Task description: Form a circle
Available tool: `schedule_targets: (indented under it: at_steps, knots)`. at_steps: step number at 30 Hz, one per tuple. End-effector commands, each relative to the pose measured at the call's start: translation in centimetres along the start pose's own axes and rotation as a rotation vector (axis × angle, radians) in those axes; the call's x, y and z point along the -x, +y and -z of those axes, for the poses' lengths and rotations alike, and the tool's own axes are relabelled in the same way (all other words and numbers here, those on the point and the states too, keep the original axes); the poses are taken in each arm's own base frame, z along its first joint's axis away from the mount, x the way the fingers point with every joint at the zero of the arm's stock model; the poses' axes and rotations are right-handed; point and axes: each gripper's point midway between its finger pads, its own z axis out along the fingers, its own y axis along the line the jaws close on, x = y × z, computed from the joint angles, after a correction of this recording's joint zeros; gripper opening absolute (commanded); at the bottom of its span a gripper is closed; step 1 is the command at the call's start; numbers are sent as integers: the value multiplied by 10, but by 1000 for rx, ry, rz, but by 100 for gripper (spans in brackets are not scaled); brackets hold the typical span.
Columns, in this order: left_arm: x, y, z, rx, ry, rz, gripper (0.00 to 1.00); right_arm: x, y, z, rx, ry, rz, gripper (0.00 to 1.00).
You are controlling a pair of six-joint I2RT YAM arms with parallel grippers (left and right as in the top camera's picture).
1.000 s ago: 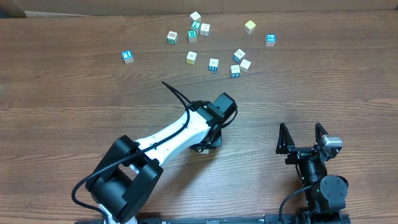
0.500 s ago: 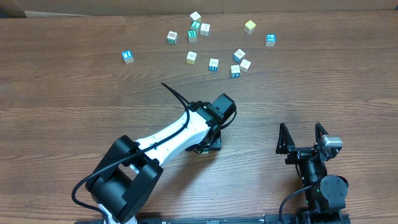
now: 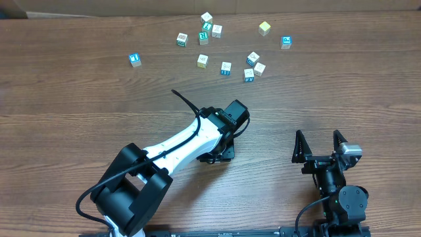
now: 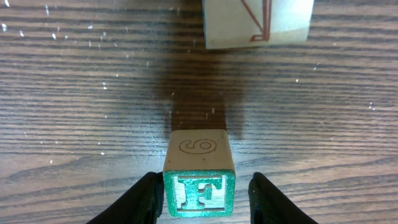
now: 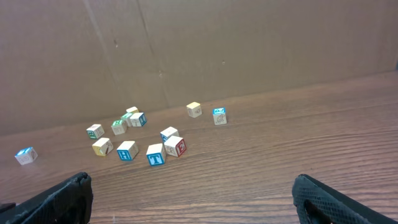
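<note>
Currently the green-faced cube (a green F on top, a 6 on one side) is seen standing on the table near its middle, between the two fingers of the left gripper. The jaws are held partly apart around it: one finger is laid close against the cube, while a thin strip of wood is seen between the cube and the other finger. Just beyond, a second cube with red lines is found. The other alphabet cubes are scattered at the far side, not arranged in a ring. The right gripper is spread wide at the near right, well apart from all cubes.
</note>
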Motion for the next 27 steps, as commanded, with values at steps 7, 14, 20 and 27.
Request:
schedule_targets:
  at_steps: [7,14,20,27]
  knots:
    - [-8,3,-2,14,30,-2,40,-1,0,0,4,-5,15,100]
    - [-8,3,-2,11,26,-1,29,-1,0,0,4,-5,15,100]
    - [-6,3,-3,10,20,-1,29,-1,0,0,4,-5,15,100]
    - [2,1,-3,9,-17,0,29,-1,0,0,4,-5,15,100]
